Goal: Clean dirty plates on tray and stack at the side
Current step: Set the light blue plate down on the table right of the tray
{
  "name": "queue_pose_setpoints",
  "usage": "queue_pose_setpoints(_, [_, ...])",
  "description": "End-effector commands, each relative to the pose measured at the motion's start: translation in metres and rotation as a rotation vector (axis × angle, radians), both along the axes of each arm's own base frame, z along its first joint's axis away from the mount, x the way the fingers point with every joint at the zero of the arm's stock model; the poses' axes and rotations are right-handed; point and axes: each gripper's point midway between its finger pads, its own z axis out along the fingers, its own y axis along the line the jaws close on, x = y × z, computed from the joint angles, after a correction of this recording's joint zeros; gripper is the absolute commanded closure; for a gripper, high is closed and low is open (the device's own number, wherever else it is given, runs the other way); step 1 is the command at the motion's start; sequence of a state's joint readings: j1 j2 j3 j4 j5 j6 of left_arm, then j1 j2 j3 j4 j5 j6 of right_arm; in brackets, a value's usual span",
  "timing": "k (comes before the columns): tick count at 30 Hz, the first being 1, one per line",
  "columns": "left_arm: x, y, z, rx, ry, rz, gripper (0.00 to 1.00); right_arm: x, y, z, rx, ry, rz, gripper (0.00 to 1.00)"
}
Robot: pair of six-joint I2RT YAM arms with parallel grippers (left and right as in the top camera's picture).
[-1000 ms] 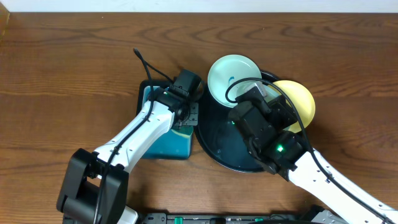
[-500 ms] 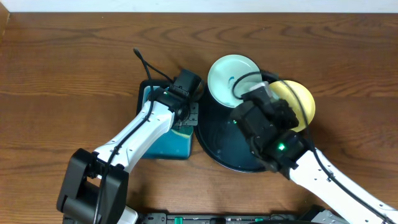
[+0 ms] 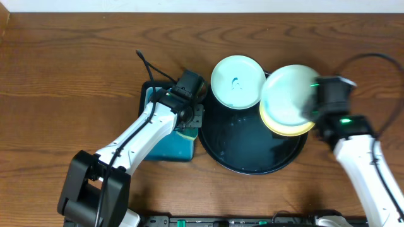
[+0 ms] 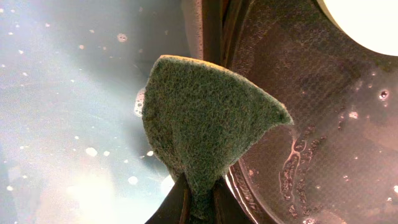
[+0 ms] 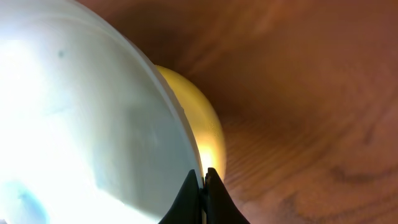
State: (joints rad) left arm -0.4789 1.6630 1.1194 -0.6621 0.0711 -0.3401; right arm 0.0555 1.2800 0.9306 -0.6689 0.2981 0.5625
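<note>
- R gripper [image 5: 203, 186]: pinched tight on right rim of mint plate [image 3: 285, 93], held over yellow plate [image 3: 287, 131], prob. to set it down on the table at the right.
- L gripper [image 4: 198, 202]: clamped on green sponge [image 4: 205, 118], hovering at seam btwn small teal tray [image 3: 167, 148] and round tray [image 3: 246, 150], ready to wipe.
- 2nd mint plate [image 3: 237, 82]: smeared, at round tray's far-left edge.

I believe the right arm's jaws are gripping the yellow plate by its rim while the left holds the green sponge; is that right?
Not quite: the right wrist view shows those jaws gripping the mint plate by its rim, the yellow plate beneath it. The left arm does hold the green sponge.
</note>
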Motion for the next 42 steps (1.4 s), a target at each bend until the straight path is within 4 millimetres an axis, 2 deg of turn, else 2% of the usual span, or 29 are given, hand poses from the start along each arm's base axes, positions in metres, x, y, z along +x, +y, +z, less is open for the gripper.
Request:
queue_pose_setpoints(1, [0.001, -0.001, 0.004, -0.010, -0.008, -0.005, 0.92, 0.000, -0.027, 0.002, 0.239, -0.053, -0.176, 0.99])
queue_pose_setpoints(2, [0.001, -0.001, 0.004, -0.010, -0.008, -0.005, 0.92, -0.005, -0.046, 0.001, 0.265, -0.060, -0.244, 0.99])
queue_pose_setpoints(6, [0.001, -0.001, 0.004, -0.010, -0.008, -0.005, 0.93, -0.027, -0.098, -0.007, 0.289, -0.054, -0.437, 0.99])
queue_pose_setpoints(7, [0.001, -0.001, 0.004, -0.010, -0.008, -0.005, 0.92, -0.040, -0.120, -0.014, 0.293, -0.038, -0.519, 0.99])
queue_pose_setpoints(9, [0.001, -0.001, 0.004, -0.010, -0.008, -0.004, 0.92, -0.053, -0.145, -0.026, 0.301, -0.014, -0.610, 0.99])
queue_pose_setpoints(12, [0.001, -0.001, 0.004, -0.011, -0.008, -0.005, 0.92, -0.062, -0.161, -0.041, 0.312, 0.017, -0.673, 0.99])
queue_pose_setpoints(16, [0.001, -0.001, 0.004, -0.011, -0.009, -0.005, 0.92, -0.065, -0.172, -0.061, 0.329, 0.055, -0.711, 0.99])
queue_pose_setpoints(21, [0.002, -0.001, 0.004, -0.012, -0.012, -0.005, 0.92, -0.064, -0.172, -0.081, 0.348, 0.106, -0.708, 0.98])
queue_pose_setpoints(22, [0.002, -0.001, 0.004, -0.012, -0.012, -0.005, 0.92, -0.064, -0.172, -0.082, 0.349, 0.106, -0.708, 0.93])
queue_pose_setpoints(23, [0.002, -0.001, 0.004, -0.012, -0.012, -0.005, 0.92, -0.060, -0.174, -0.081, 0.348, 0.091, -0.703, 0.76])
queue_pose_setpoints(24, [0.002, -0.001, 0.004, -0.012, -0.012, -0.005, 0.92, -0.055, -0.174, -0.080, 0.350, 0.077, -0.671, 0.67])
queue_pose_setpoints(26, [0.002, -0.001, 0.004, -0.013, -0.013, -0.005, 0.92, -0.036, -0.167, -0.075, 0.376, 0.031, -0.540, 0.56])
queue_pose_setpoints(28, [0.002, -0.001, 0.004, -0.014, -0.014, -0.005, 0.92, -0.015, -0.153, -0.067, 0.427, -0.025, -0.393, 0.52])
queue_pose_setpoints(31, [0.002, -0.002, 0.004, -0.014, -0.014, -0.005, 0.92, 0.020, -0.117, -0.047, 0.507, -0.137, -0.085, 0.42])
queue_pose_setpoints(33, [0.002, -0.002, 0.004, -0.014, -0.014, -0.005, 0.92, 0.032, -0.091, -0.037, 0.535, -0.176, 0.086, 0.36])
queue_pose_setpoints(37, [0.002, -0.001, 0.004, -0.014, -0.014, -0.005, 0.92, 0.037, -0.060, -0.041, 0.471, -0.132, 0.259, 0.30])
queue_pose_setpoints(42, [0.002, -0.002, 0.004, -0.014, -0.014, -0.005, 0.92, 0.039, -0.047, -0.057, 0.350, -0.028, 0.285, 0.30])
